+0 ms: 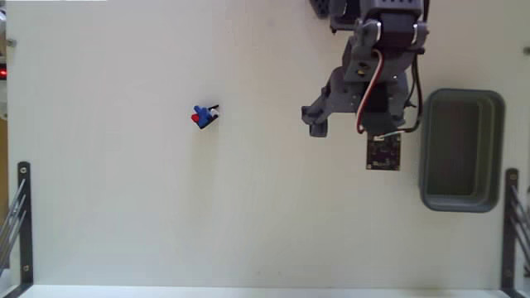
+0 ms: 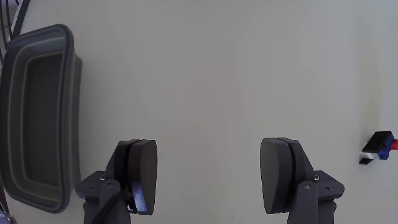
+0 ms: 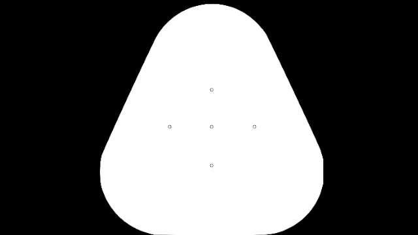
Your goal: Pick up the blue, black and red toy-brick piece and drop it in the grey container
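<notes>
The tiny blue, red and black toy-brick piece (image 1: 204,116) lies alone on the pale table (image 1: 124,207), well apart from the dark grey plastic container (image 1: 460,149). The fingers (image 2: 142,174) are spread wide and empty; they should probably centre over the piece before descending.

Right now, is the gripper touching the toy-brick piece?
Apart. In the wrist view the open gripper has bare table between it and the toy-brick piece, which lies far right.

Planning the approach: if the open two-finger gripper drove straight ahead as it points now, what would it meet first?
Probably only bare pale table. The gripper has the dark grey plastic container left and the small blue, red and black toy-brick piece right.
</notes>
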